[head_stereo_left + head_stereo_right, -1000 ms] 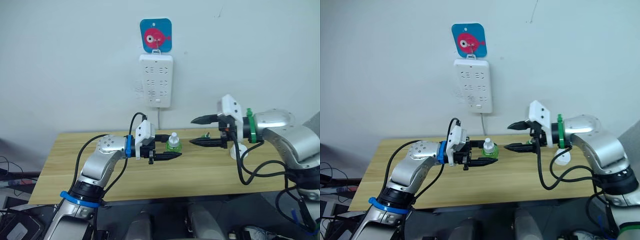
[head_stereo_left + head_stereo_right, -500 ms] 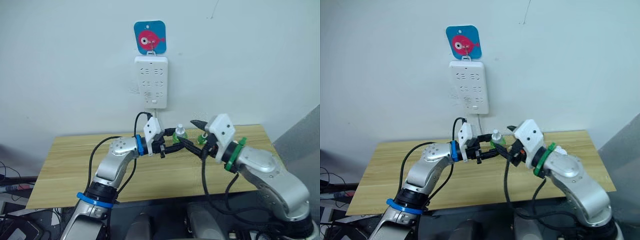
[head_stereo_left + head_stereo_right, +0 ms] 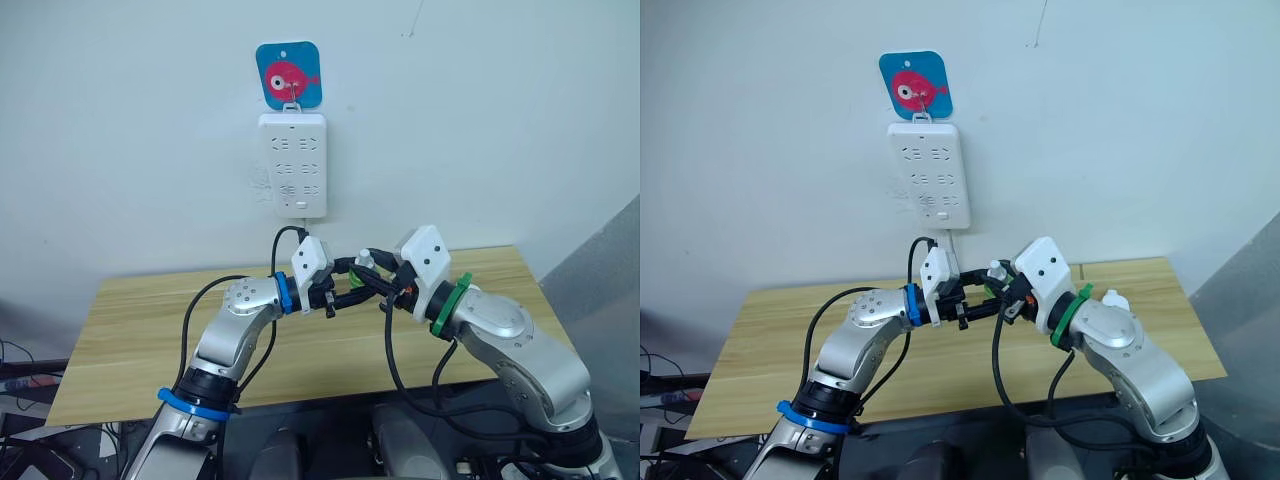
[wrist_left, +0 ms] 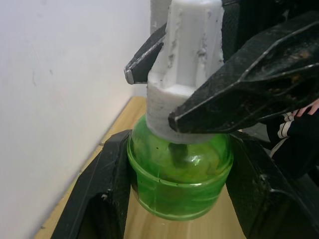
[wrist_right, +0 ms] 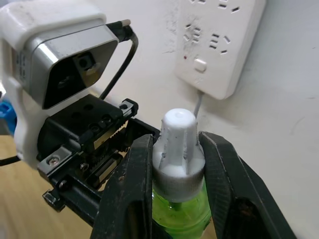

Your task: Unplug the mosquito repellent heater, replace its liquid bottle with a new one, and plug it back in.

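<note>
A liquid bottle (image 4: 179,174) with a green body and a white cap (image 5: 178,144) is held above the table between both arms. My left gripper (image 3: 350,292) is shut on its green body. From the opposite side my right gripper (image 3: 372,274) is shut on the white cap, one black finger (image 5: 130,184) on each side of it. The mosquito repellent heater (image 3: 1112,298) shows as a small white piece on the table, mostly hidden behind my right arm.
A tall white power strip (image 3: 292,165) hangs on the wall under a blue tag with a pink fish (image 3: 288,75), its cord dropping behind the grippers. The wooden table (image 3: 140,330) runs along the wall. A person's hand (image 4: 305,107) shows behind the fingers.
My right arm has swung left to the bottle and shut on its cap. The left gripper has moved the bottle a little to the right. The head camera has shifted too.
</note>
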`<action>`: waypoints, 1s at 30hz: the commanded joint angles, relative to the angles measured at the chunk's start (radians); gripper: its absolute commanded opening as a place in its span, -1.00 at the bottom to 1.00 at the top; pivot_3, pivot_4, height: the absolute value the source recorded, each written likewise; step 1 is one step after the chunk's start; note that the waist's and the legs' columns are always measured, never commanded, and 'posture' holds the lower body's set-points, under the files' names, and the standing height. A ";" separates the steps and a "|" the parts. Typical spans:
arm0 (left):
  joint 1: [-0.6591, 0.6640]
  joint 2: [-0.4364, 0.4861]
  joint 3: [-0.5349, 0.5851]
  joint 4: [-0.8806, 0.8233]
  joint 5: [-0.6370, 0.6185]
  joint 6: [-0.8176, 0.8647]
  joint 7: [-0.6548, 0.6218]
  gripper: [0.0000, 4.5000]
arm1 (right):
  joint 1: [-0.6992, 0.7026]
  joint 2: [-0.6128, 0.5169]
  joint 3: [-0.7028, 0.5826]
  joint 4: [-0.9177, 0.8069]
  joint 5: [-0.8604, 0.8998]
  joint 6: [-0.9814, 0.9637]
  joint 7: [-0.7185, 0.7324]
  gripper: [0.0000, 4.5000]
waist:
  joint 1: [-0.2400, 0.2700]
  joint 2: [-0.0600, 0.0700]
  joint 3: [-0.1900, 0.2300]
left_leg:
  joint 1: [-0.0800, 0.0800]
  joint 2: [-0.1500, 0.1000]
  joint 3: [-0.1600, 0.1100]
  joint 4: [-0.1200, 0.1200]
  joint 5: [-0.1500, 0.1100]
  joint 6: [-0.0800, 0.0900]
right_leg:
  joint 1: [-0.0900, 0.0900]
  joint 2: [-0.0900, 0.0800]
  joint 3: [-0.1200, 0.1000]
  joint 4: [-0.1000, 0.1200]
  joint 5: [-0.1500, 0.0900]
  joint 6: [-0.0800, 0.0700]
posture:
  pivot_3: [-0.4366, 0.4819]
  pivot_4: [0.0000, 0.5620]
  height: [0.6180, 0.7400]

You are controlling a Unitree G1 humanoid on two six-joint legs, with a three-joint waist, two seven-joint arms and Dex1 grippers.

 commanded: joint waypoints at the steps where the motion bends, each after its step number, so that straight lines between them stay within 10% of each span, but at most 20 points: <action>1: -0.001 0.004 0.001 -0.076 -0.046 0.009 -0.027 0.01 | -0.072 -0.087 -0.004 0.058 0.092 -0.046 0.220 -0.55 | 0.000 0.000 0.000 | 0.000 0.000 0.000 0.000 0.000 0.000 | 0.000 0.000 0.000 0.000 0.000 0.000 | -0.49 -0.54 0.88; 7: 0.019 0.091 0.003 -0.099 -0.068 0.004 -0.138 0.01 | -0.350 -0.308 0.072 0.415 0.100 -0.238 0.763 -0.55 | -0.002 0.000 0.000 | 0.003 0.000 0.002 -0.001 0.000 0.000 | 0.002 0.001 0.000 -0.002 0.000 0.000 | -0.44 -0.54 0.88; 12: 0.037 0.113 0.005 -0.124 -0.080 0.011 -0.149 0.01 | -0.421 -0.345 0.079 0.427 0.176 -0.157 0.879 -0.55 | 0.002 0.000 0.000 | 0.001 0.001 -0.001 -0.002 -0.001 0.001 | 0.001 0.001 -0.001 -0.002 0.000 0.000 | -0.43 -0.57 0.88; 14: 0.035 0.114 0.005 -0.124 -0.082 0.011 -0.148 0.01 | -0.417 -0.337 0.060 0.427 0.177 -0.146 0.851 -0.55 | 0.002 0.000 0.000 | 0.000 0.000 -0.001 -0.002 -0.001 0.001 | 0.001 -0.001 -0.001 -0.002 -0.001 0.000 | -0.45 -0.57 0.88; 23: 0.037 0.105 0.008 -0.106 -0.090 0.003 -0.124 0.01 | -0.188 -0.452 -0.192 0.217 0.210 -0.102 0.684 0.91 | 0.006 0.000 0.000 | 0.000 -0.002 0.000 -0.001 -0.001 0.001 | 0.001 -0.007 -0.001 -0.002 -0.001 0.001 | -0.52 -0.54 0.88; 30: 0.018 0.078 0.002 -0.073 -0.081 -0.017 -0.118 0.01 | -0.056 -0.248 -0.166 -0.038 0.186 -0.019 0.307 0.91 | -0.008 0.002 -0.001 | 0.002 0.000 0.003 -0.001 -0.001 0.001 | 0.001 -0.004 0.002 -0.001 -0.002 0.002 | -0.55 -0.54 0.88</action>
